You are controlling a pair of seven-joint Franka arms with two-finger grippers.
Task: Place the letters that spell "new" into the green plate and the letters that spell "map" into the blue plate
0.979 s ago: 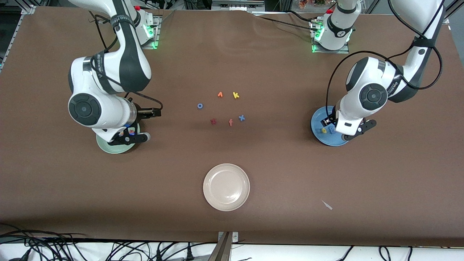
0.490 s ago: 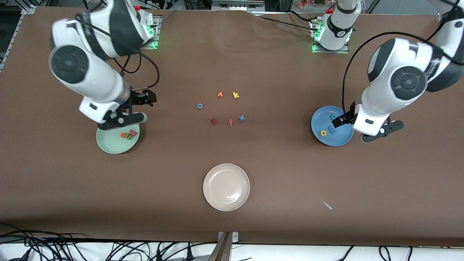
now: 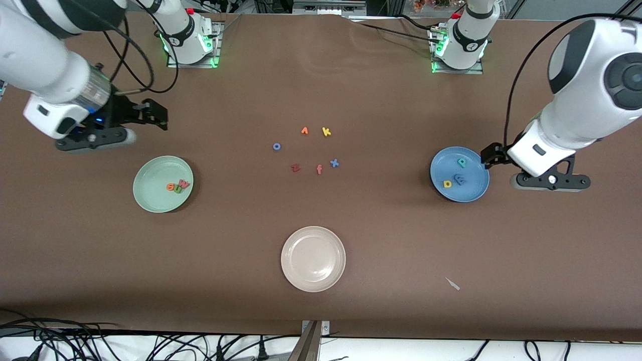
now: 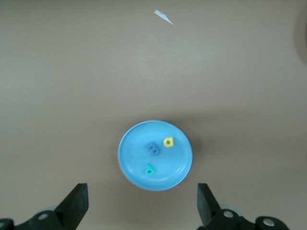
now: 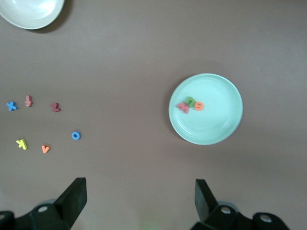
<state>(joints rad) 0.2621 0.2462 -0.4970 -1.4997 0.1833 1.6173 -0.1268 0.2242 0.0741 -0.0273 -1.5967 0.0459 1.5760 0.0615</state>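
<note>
Scanning the front view from its left edge, I see the right pincer [image 3: 95, 138] up over bare surface [image 3: 321, 311] toward the right arm's end, its fingers [image 5: 72, 199] spread wide with nothing between them. Next comes the green plate [image 3: 150, 198], resting flat on the surface nearer the front camera than that pincer. The letters that spell "new" [image 3: 178, 186] lie inside it, bunched together: the orange "e" [image 5: 199, 106], the green "n" [image 5: 191, 101] and the salmon "w" [image 5: 183, 107], touching or nearly so. At mid-surface I find six loose letters [image 3: 306, 149] scattered on their own, well apart from both plates. The cream plate [image 3: 313, 259] sits nearer the front camera than those and holds nothing. Toward the left arm's end, the blue plate [image 3: 471, 193] carries the letters that spell "map" [image 3: 455, 174]: the teal "p" [image 3: 462, 162], the blue "m" [image 3: 458, 179] and the yellow "a" [image 3: 447, 184], each lying a little apart. Just beside that plate, over bare surface, hangs the left pincer [image 3: 549, 180], spread wide too and gripping nothing. A small pale scrap [image 3: 453, 284] lies near the surface's front edge.
</note>
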